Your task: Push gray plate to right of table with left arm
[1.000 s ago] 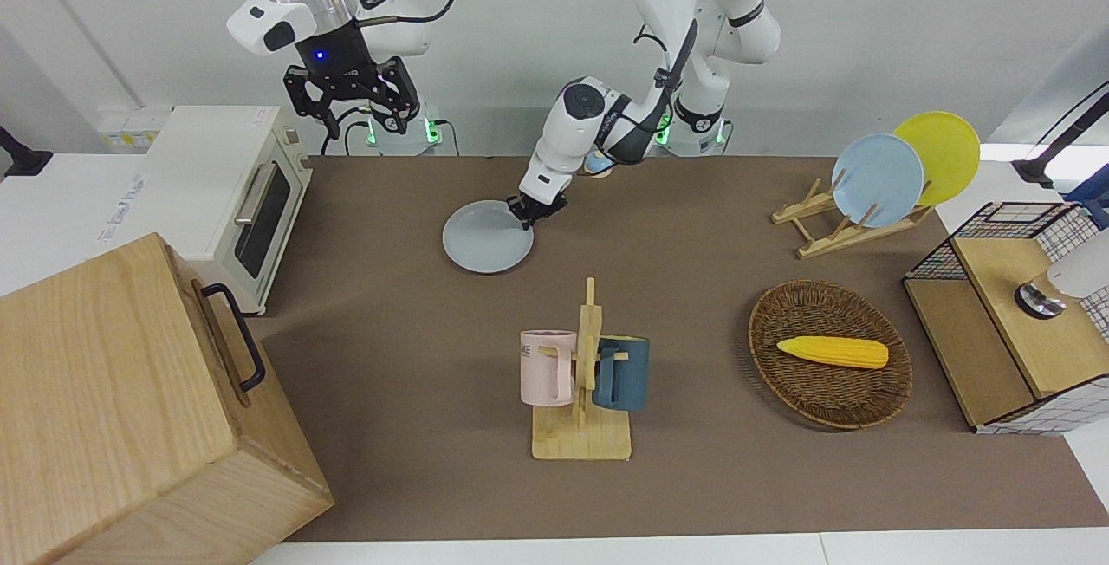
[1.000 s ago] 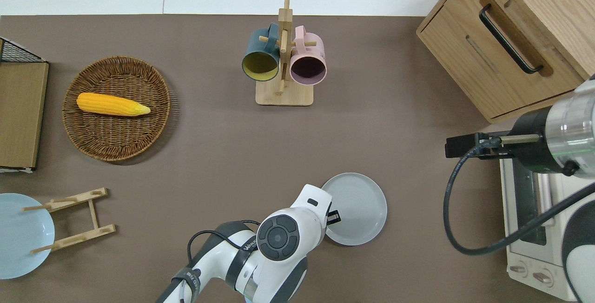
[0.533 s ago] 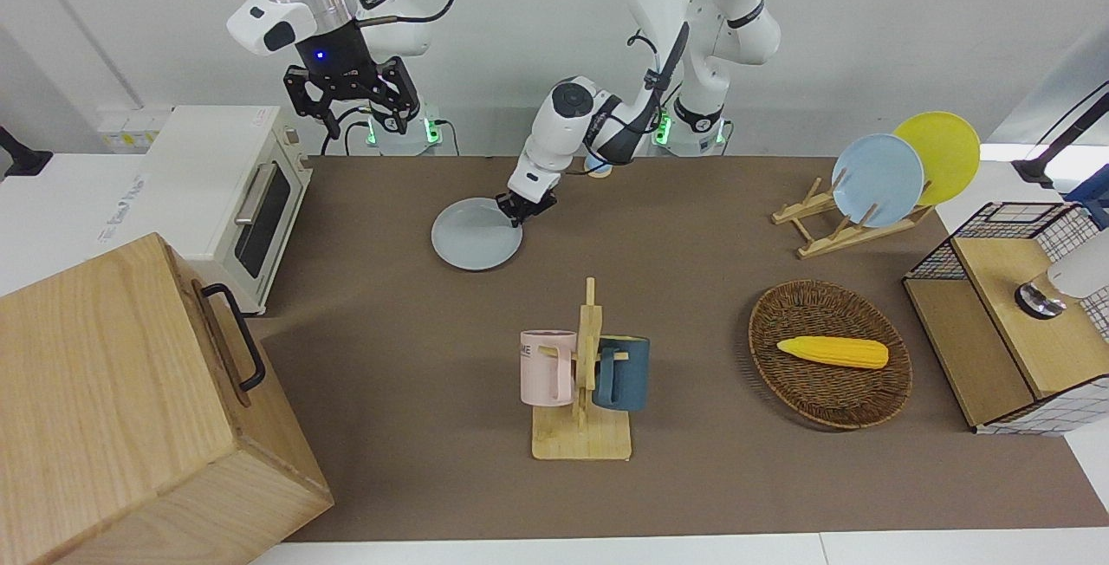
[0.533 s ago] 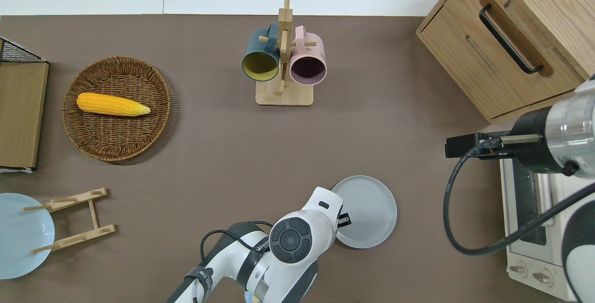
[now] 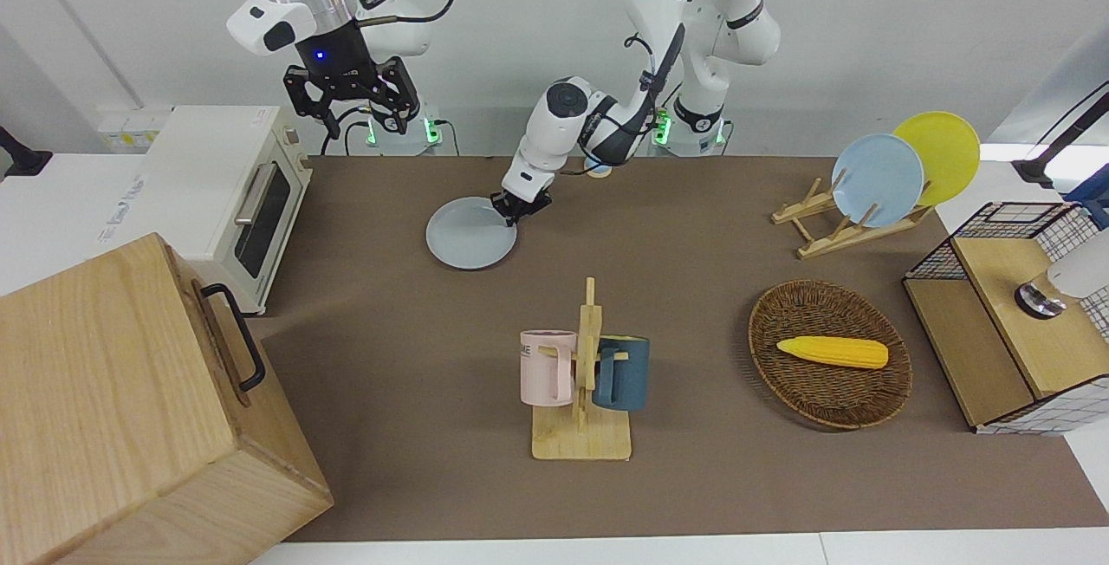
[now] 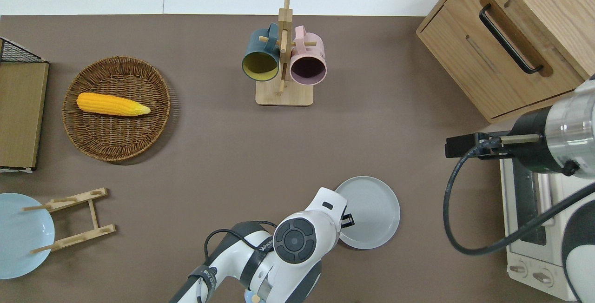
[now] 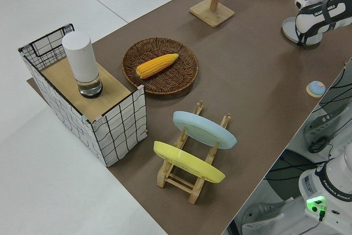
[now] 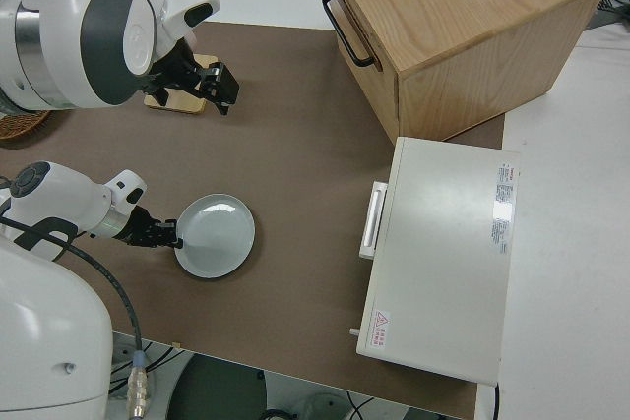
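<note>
The gray plate (image 5: 470, 233) (image 6: 372, 210) (image 8: 215, 235) lies flat on the brown table (image 5: 693, 288), nearer to the robots than the mug rack and toward the right arm's end. My left gripper (image 5: 510, 213) (image 6: 348, 221) (image 8: 174, 239) is low at the plate's rim, on the side toward the left arm's end, and touches it. It looks shut, with the plate's rim held. The left arm's white wrist (image 6: 297, 240) covers part of that rim in the overhead view. My right gripper (image 5: 351, 106) is parked, fingers spread.
A white toaster oven (image 5: 225, 192) and a wooden cabinet (image 5: 130, 409) stand at the right arm's end. The mug rack (image 5: 582, 374) is mid-table. A wicker basket (image 5: 780, 305) with corn, a plate rack (image 5: 853, 218) and a wire shelf (image 5: 996, 322) fill the left arm's end.
The left gripper has slid the gray plate along the table toward the right arm's end, staying against its rim. The right arm has not moved.
</note>
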`<state>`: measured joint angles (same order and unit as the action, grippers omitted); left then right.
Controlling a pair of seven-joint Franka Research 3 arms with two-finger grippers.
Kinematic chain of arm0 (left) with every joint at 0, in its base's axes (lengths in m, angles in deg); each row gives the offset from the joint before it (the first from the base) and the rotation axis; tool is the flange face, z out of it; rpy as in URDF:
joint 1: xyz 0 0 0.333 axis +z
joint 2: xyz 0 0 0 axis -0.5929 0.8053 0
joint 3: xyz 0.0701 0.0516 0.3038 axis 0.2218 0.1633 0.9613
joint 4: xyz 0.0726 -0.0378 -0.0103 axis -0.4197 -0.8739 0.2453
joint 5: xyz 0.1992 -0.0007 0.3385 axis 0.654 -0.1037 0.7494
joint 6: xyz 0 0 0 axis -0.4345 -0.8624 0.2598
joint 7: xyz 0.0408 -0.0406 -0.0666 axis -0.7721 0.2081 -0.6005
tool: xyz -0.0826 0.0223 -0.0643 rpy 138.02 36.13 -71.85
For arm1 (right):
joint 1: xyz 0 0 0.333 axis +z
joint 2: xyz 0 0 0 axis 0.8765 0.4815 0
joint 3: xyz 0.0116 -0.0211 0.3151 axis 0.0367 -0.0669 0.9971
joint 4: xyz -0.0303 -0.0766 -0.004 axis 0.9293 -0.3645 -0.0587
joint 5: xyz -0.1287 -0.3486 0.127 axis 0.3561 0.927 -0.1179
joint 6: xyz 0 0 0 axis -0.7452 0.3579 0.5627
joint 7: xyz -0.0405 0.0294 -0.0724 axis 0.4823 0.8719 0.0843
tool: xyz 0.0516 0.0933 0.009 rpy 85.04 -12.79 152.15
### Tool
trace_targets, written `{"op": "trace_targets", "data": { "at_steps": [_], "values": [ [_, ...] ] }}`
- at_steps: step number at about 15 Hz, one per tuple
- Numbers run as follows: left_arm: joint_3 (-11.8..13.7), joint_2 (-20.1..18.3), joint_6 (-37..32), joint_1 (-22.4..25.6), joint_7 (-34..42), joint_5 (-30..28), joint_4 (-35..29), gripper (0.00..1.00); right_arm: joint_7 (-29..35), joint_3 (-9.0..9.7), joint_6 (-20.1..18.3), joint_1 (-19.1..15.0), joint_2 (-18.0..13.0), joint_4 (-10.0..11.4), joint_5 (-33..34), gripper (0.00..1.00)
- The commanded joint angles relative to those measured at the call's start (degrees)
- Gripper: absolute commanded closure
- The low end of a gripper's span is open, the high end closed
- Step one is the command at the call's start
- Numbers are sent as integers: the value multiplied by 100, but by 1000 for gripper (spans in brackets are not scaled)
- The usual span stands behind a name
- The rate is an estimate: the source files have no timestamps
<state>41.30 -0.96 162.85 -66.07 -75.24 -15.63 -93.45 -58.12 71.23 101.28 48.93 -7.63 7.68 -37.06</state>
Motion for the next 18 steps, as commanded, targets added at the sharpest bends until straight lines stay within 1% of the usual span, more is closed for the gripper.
{"op": "trace_targets", "data": {
  "at_steps": [1, 3, 4, 5, 6, 7, 8, 9, 11, 13, 17, 18],
  "values": [
    [28, 360, 112, -167, -60, 91, 112, 1000, 12, 15, -31, -37, 36, -82, -92, 5],
    [36, 360, 112, -237, -51, 100, 112, 917, 12, 15, -31, -37, 36, -82, -92, 5],
    [37, 369, 112, -237, -51, 100, 129, 855, 12, 23, -31, -37, 36, -82, -92, 5],
    [37, 378, 112, -237, -51, 100, 138, 612, 12, 15, -31, -37, 36, -82, -92, 5],
    [45, 404, 103, -237, -60, 91, 208, 265, 12, 15, -31, -37, 36, -82, -92, 5],
    [54, 422, 94, -237, -60, 100, 252, 65, 12, 23, -31, -37, 36, -82, -92, 5],
    [63, 413, 59, -229, -60, 126, 253, 16, 12, 24, -31, -37, 36, -82, -92, 5],
    [63, 378, 7, -229, -77, 283, 253, 13, 12, 15, -31, -37, 36, -82, -92, 5],
    [72, 273, -387, -220, -104, 425, 305, 13, 12, 15, -31, -37, 36, -82, -92, 5],
    [107, 28, -879, -185, -95, 460, 341, 13, 12, 15, -31, -37, 36, -82, -92, 5],
    [124, -421, -1547, -79, 10, 469, 349, 13, 12, 24, -31, -37, 36, -82, -92, 5],
    [133, -526, -1749, -53, 237, 469, 341, 13, 12, 15, -31, -37, 36, -82, -92, 5]
  ]
}}
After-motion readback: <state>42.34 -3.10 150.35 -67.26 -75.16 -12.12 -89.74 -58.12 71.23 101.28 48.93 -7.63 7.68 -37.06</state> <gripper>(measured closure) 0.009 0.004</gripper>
